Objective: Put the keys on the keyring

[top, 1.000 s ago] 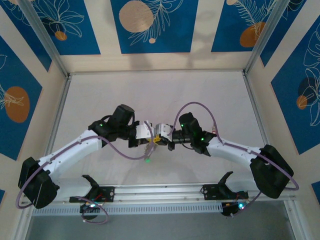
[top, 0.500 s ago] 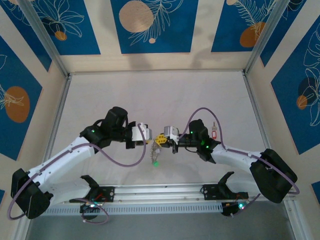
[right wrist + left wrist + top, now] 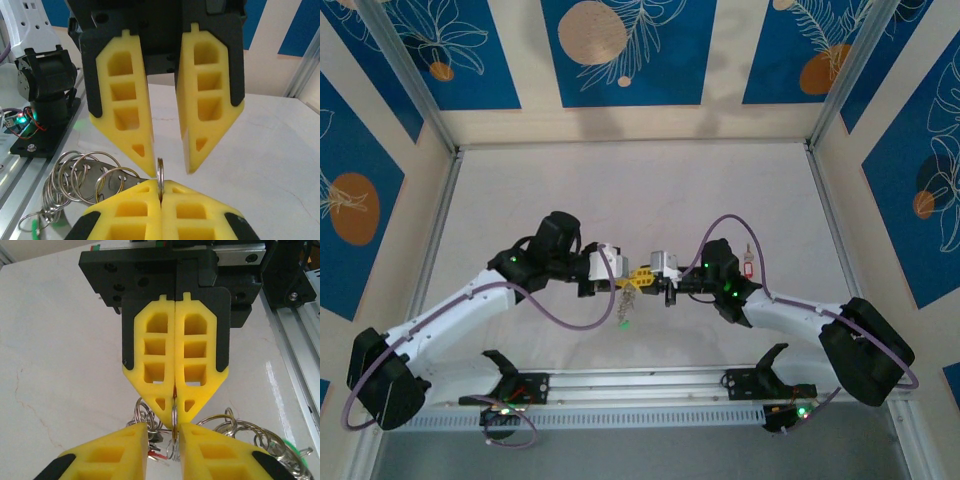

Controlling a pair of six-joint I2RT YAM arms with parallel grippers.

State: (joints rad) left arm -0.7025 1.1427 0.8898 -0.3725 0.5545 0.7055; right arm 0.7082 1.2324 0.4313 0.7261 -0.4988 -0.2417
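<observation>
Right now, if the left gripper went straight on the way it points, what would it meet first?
The keyring, standing edge-on between the open fingers of the left gripper; just behind it, the right gripper, shut on that ring. Depth is unclear.

The right end effector has its yellow fingers pressed together on the keyring, which stands edge-on between them. The left end effector faces it with fingers spread, tips either side of the ring. A cluster of wire loops hangs lower left above the worktop, with what appears to be a green tag below.
</observation>
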